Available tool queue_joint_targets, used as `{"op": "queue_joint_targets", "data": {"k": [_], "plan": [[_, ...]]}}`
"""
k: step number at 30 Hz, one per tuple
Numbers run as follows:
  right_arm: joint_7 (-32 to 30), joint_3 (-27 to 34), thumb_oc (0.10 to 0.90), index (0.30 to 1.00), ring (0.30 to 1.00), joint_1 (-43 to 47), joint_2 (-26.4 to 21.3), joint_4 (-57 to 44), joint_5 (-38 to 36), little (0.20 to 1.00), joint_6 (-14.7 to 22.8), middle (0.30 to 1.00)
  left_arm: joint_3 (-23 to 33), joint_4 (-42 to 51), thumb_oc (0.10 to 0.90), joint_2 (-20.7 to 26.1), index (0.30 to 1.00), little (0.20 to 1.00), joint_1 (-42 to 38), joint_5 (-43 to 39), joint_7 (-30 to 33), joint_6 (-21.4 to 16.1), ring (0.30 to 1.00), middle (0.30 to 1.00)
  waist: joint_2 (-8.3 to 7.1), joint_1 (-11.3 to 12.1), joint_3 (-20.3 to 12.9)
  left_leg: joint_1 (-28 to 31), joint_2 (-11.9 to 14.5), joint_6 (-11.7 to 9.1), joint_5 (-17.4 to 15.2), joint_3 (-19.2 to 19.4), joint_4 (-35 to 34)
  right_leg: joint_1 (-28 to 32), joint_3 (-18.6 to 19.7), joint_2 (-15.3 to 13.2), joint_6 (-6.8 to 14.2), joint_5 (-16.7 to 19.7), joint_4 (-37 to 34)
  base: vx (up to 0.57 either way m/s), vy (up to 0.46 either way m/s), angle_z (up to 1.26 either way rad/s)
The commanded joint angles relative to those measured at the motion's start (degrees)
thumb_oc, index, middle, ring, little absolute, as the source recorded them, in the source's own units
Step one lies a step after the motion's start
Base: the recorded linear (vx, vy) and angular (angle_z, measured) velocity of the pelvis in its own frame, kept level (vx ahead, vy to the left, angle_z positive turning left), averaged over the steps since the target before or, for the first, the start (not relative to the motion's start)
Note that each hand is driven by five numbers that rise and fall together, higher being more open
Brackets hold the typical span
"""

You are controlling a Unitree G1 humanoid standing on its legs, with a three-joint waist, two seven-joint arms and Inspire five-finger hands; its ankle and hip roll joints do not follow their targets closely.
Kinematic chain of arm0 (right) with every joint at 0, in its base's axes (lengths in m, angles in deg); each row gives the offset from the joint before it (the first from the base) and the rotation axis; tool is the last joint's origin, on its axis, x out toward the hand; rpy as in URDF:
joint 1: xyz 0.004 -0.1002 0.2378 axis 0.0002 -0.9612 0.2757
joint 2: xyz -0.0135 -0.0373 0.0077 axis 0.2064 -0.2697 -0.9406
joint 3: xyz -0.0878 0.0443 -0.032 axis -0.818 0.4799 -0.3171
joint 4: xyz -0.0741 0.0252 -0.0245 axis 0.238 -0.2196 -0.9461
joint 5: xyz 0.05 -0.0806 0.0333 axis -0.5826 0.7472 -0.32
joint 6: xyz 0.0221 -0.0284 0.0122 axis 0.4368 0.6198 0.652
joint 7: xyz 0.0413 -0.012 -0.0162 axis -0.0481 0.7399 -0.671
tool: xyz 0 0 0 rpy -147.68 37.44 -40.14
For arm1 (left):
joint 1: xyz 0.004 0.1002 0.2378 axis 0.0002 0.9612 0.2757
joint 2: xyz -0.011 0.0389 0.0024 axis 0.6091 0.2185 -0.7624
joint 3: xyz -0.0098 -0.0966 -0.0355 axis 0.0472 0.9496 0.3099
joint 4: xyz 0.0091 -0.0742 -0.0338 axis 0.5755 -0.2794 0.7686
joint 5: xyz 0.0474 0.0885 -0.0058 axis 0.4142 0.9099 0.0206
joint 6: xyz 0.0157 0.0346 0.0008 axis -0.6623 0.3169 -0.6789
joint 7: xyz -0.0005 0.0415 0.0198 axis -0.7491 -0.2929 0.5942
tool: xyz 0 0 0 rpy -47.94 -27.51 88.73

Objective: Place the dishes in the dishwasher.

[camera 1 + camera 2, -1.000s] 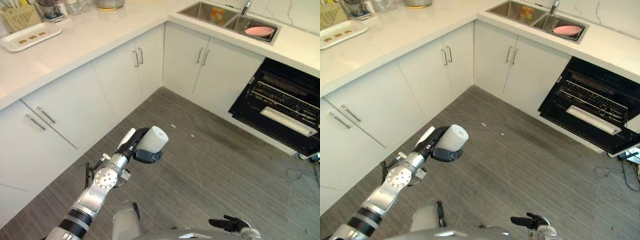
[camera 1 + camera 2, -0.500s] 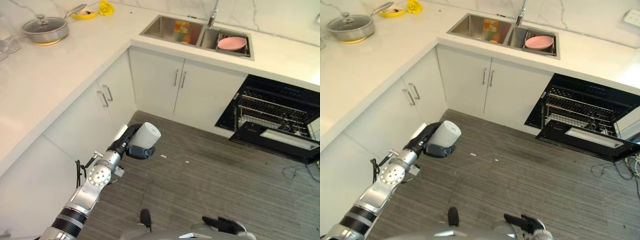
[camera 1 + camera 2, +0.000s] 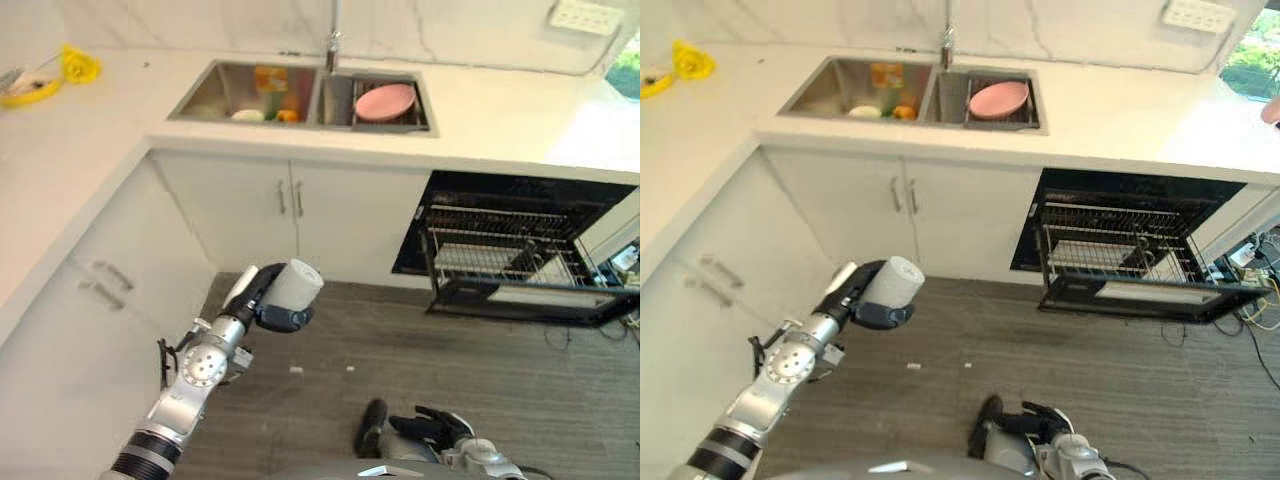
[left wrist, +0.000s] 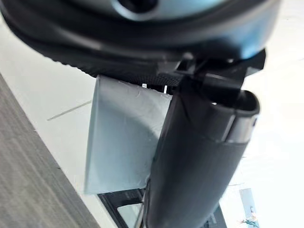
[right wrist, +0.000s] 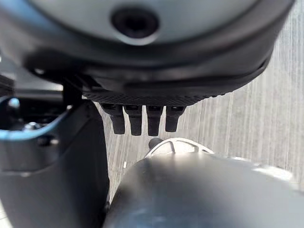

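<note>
My left hand (image 3: 258,303) is held up over the floor, shut on a white cup (image 3: 294,282) lying on its side. Up close, the thumb (image 4: 199,156) crosses the cup's pale wall (image 4: 118,137). The dishwasher (image 3: 510,250) stands open under the counter to the right, its door down and its wire rack (image 3: 1110,245) showing. It is well away from the cup. A pink plate (image 3: 385,100) rests in the right basin of the sink (image 3: 225,72). My right hand (image 3: 432,428) hangs low near the floor, open and holding nothing.
White cabinets (image 3: 300,215) run along the left and under the sink. The left basin holds several small items (image 3: 262,105), and a faucet (image 3: 333,45) rises behind. A yellow object (image 3: 75,65) lies on the left counter. Grey plank floor (image 3: 520,370) lies open before the dishwasher.
The camera has swung to the right, bringing the sink and the open dishwasher to face me. The cup stays in my left hand; the right hand stays low.
</note>
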Motion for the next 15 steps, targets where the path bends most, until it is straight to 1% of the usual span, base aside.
{"op": "queue_joint_targets", "data": {"k": [1, 2, 3, 4, 5, 6, 7, 8, 9, 10, 11, 12, 13, 14, 15], "plan": [[-0.7, 0.2, 0.800, 0.900, 0.900, -0.8, -1.8, 4.0, 0.5, 0.900, 0.3, 0.900, 1.8, 8.0, 0.400, 2.0, 0.300, 0.300, -5.3, -2.6, 1.7, -6.6, 0.300, 0.300, -2.52, -0.4, -0.6, -8.6, 1.3, 1.6, 5.8, -3.9, 10.4, 7.1, 5.1, -1.1, 11.2, -3.3, -4.6, 0.22, -0.356, -0.58], [-0.8, 0.0, 0.800, 0.900, 0.900, -1.0, -2.0, 3.9, 0.3, 0.900, 0.4, 0.900, 1.9, 8.0, 0.400, 1.9, 0.300, 0.300, -5.3, -3.5, 1.7, -6.7, 0.300, 0.300, -3.17, -0.4, -0.2, -10.7, 2.4, 1.4, 9.8, -3.8, 16.0, 7.6, 4.6, -0.7, 9.3, -3.4, -4.5, 0.21, -0.354, -0.70], [-1.0, 0.1, 0.800, 0.900, 0.900, -1.0, -2.3, 3.7, -0.2, 0.900, 0.4, 0.900, 2.0, 8.2, 0.400, 2.0, 0.300, 0.300, -5.2, -4.4, 1.9, -6.7, 0.300, 0.300, -3.43, -0.3, 0.2, -13.0, 3.8, 0.7, 11.5, -4.8, 22.0, 8.6, 4.9, 0.2, 8.1, -4.3, -4.8, 0.21, -0.312, -0.71], [-1.3, 0.3, 0.800, 0.900, 0.900, -0.8, -2.8, 3.5, -1.1, 0.900, 0.6, 0.900, 2.3, 7.7, 0.400, 1.9, 0.300, 0.300, -5.3, -4.7, 2.8, -7.0, 0.300, 0.300, -3.61, -0.3, 0.5, -14.5, 4.5, 0.1, 13.6, -5.2, 26.1, 9.6, 5.4, 1.1, 7.1, -5.1, -5.2, 0.23, -0.232, -0.72], [-1.7, 0.7, 0.800, 0.900, 0.900, -0.6, -3.1, 3.4, -1.7, 0.900, 0.6, 0.900, 2.1, 7.5, 0.400, 1.6, 0.300, 0.300, -5.6, -5.4, 3.2, -6.9, 0.300, 0.300, -3.97, 0.0, 0.9, -16.5, 4.0, 0.6, 13.6, -6.1, 27.9, 10.2, 6.3, 1.4, 6.7, -5.8, -5.2, 0.23, -0.154, -0.81], [-2.0, 1.2, 0.800, 0.900, 0.900, -0.5, -3.3, 3.3, -2.2, 0.900, 0.6, 0.900, 1.9, 7.3, 0.400, 1.3, 0.300, 0.300, -5.8, -5.9, 3.4, -6.8, 0.300, 0.300, -4.16, 0.4, 1.0, -18.9, 2.4, 1.4, 11.8, -7.5, 28.4, 10.5, 7.5, 1.6, 6.5, -6.1, -5.3, 0.31, -0.041, -0.92], [-2.4, 2.0, 0.800, 0.900, 0.900, -0.4, -3.8, 4.0, -2.9, 0.900, 0.9, 0.900, 1.7, 7.3, 0.400, 0.5, 0.300, 0.300, -5.6, -6.2, 2.9, -6.9, 0.300, 0.300, -4.29, 0.8, 0.9, -21.1, -0.1, 2.8, 8.9, -8.5, 24.4, 11.8, 9.5, 2.0, 7.3, -6.6, -5.6, 0.32, 0.036, -0.95], [-2.5, 2.1, 0.800, 0.900, 0.900, -0.3, -4.0, 4.3, -3.0, 0.900, 1.0, 0.900, 1.6, 7.2, 0.400, 0.3, 0.300, 0.300, -5.6, -6.5, 2.9, -7.2, 0.300, 0.300, -4.53, 1.2, 1.0, -22.3, 0.3, 2.8, 8.7, -8.1, 22.9, 12.7, 10.3, 1.6, 7.7, -6.7, -5.8, 0.25, 0.054, -0.61], [-2.5, 2.1, 0.800, 0.900, 0.900, -0.3, -4.0, 4.3, -3.0, 0.900, 1.0, 0.900, 1.6, 7.2, 0.400, 0.3, 0.300, 0.300, -5.6, -6.5, 2.9, -7.2, 0.300, 0.300, -4.53, 1.2, 1.0, -22.3, 0.3, 2.8, 8.7, -8.1, 22.9, 12.7, 10.3, 1.6, 7.7, -6.7, -5.8, 0.15, 0.053, -0.70], [-2.5, 2.0, 0.800, 0.900, 0.900, -0.2, -4.2, 4.6, -3.0, 0.900, 1.0, 0.900, 1.5, 7.0, 0.400, 0.2, 0.300, 0.300, -5.6, -6.5, 3.0, -7.2, 0.300, 0.300, -4.62, 1.7, 1.1, -23.4, 0.2, 3.2, 8.2, -8.4, 20.9, 13.3, 11.4, 1.6, 8.0, -6.9, -5.9, 0.14, 0.058, -0.88], [-2.6, 1.9, 0.800, 0.900, 0.900, 0.0, -4.4, 4.8, -2.9, 0.900, 1.1, 0.900, 1.3, 6.9, 0.400, 0.2, 0.300, 0.300, -5.9, -6.5, 3.1, -7.3, 0.300, 0.300, -4.63, 2.2, 1.1, -24.3, -0.4, 3.4, 8.8, -9.6, 18.3, 13.6, 12.9, 1.6, 8.1, -6.9, -5.9, 0.22, 0.121, -1.10], [-2.6, 1.7, 0.800, 0.900, 0.900, 0.1, -4.6, 5.1, -2.6, 0.900, 1.1, 0.900, 1.3, 6.9, 0.400, 0.3, 0.300, 0.300, -6.0, -6.6, 3.3, -7.4, 0.300, 0.300, -4.25, 2.8, 1.2, -24.7, -0.6, 3.1, 9.8, -12.4, 14.3, 14.0, 14.4, 1.9, 8.4, -7.2, -5.7, 0.22, 0.146, -1.02], [-2.7, 1.5, 0.800, 0.900, 0.900, 0.0, -4.6, 5.3, -2.4, 0.900, 1.0, 0.900, 1.2, 6.8, 0.400, 0.2, 0.300, 0.300, -5.9, -6.7, 3.5, -7.5, 0.300, 0.300, -3.80, 3.2, 1.3, -24.2, -0.9, 2.8, 10.0, -15.1, 11.7, 14.5, 15.5, 2.2, 8.6, -7.5, -5.5, 0.24, 0.157, -0.97], [-2.8, 1.1, 0.800, 0.900, 0.900, 0.0, -4.6, 5.7, -2.2, 0.900, 1.0, 0.900, 1.2, 6.8, 0.400, 0.2, 0.300, 0.300, -5.9, -6.7, 3.8, -7.6, 0.300, 0.300, -3.46, 3.7, 1.4, -23.7, -1.8, 2.6, 10.4, -17.9, 10.0, 14.8, 16.7, 2.3, 8.8, -7.7, -5.3, 0.20, 0.131, -1.24], [-2.9, 1.1, 0.800, 0.900, 0.900, -0.1, -4.5, 5.8, -2.2, 0.900, 1.1, 0.900, 1.3, 6.9, 0.400, 0.1, 0.300, 0.300, -5.9, -6.8, 3.7, -7.6, 0.300, 0.300, -3.25, 3.9, 1.1, -23.4, -2.5, 2.5, 10.6, -19.6, 8.7, 15.1, 17.3, 2.2, 8.9, -7.7, -5.3, 0.26, 0.188, -1.29]]}}
